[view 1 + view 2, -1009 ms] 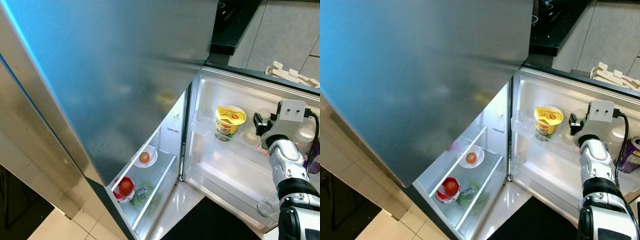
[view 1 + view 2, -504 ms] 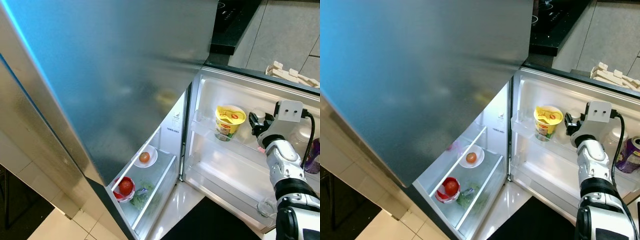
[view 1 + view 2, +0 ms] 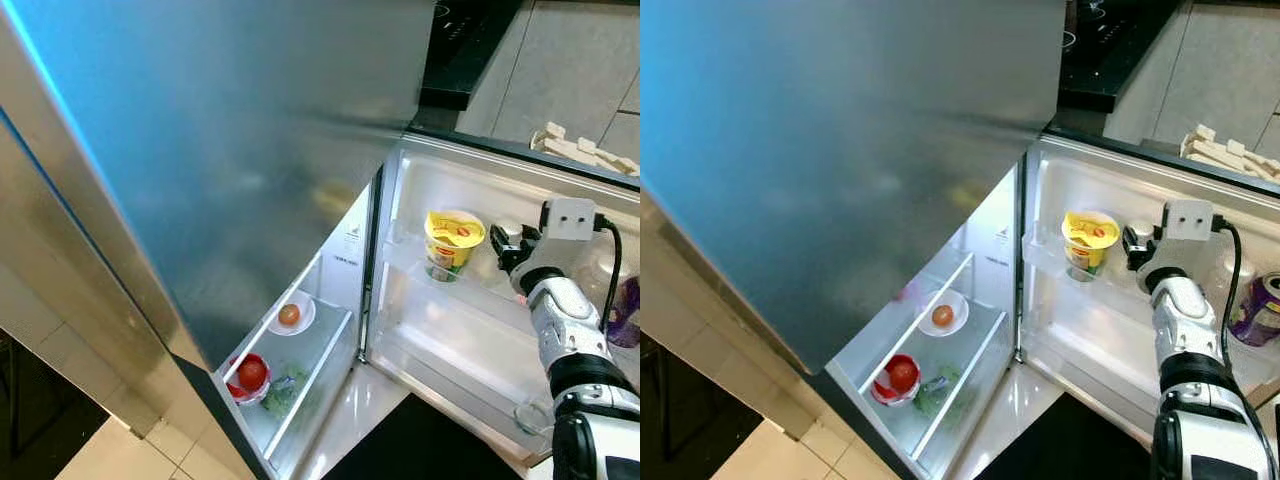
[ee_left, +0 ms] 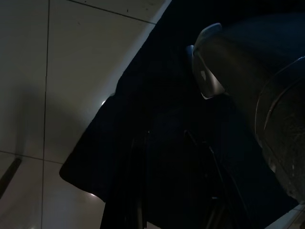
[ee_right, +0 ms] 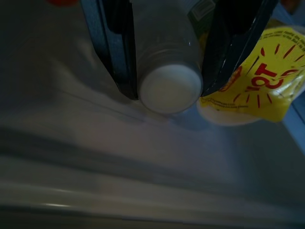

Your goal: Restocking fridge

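Open fridge with a broad steel upper door shut in front of the camera, hiding most of the inside. Inner door of white plastic just right of the fridge, with shelf rails across it. Black stove top well behind the fridge, beyond the door's far edge. Pale tiled floor under the fridge, dim in the left wrist view, with the idle left gripper hanging over a dark patch; cannot tell whether its fingers are apart or together.

Inside the fridge, low down: glass shelf carrying a white bowl with an orange-red fruit in it. On that same shelf, a red bowl holding a tomato, with some green leaves just beside it.

On the upper rail of the inner door: yellow cup, upright, with a red printed lid. Just right of the cup, the right gripper at the end of the silver right arm, reaching in at shelf height. Clamped between the two black fingers, a small clear bottle with a white cap, touching or nearly touching the yellow cup. Further right along the same rail, a purple can and a pale bottle beside it.
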### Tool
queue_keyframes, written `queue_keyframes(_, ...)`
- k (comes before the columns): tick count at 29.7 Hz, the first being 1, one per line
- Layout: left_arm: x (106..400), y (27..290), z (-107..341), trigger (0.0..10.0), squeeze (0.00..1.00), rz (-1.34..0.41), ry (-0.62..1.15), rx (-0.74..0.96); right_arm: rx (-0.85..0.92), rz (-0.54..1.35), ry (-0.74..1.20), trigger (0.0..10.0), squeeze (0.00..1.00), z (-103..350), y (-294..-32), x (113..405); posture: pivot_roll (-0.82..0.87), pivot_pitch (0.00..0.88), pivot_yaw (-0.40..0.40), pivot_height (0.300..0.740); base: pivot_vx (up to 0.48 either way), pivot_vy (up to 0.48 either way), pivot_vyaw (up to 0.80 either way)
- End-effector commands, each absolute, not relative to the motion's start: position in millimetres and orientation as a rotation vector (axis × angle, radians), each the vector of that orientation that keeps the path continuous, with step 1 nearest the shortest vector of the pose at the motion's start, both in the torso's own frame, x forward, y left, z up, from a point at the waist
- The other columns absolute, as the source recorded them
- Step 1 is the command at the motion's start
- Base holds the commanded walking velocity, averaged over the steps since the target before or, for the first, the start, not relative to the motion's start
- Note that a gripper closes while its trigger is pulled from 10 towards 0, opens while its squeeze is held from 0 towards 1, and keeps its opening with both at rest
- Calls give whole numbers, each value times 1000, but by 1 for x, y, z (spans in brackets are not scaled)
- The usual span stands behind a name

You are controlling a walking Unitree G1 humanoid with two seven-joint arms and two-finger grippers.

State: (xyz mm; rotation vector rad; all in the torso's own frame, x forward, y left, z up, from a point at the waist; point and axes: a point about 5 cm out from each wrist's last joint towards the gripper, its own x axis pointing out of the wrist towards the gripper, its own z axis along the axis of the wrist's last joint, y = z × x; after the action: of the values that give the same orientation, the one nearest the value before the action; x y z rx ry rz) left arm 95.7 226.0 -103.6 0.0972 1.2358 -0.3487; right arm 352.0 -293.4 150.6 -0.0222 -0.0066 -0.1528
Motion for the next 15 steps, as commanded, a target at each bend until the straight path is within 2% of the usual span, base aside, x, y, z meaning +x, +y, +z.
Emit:
queue_keyframes(1, 92, 235, -102, 10000, 0, -345, 1254, 125, -43, -160, 10, 10000, 0, 152, -295, 352, 64, 42, 90, 740, 0, 0, 0)
queue_keyframes(15, 93, 233, -103, 10000, 0, -349, 1252, 125, -85, -201, 32, 10000, 0, 152, -301, 351, 62, 44, 91, 740, 0, 0, 0)
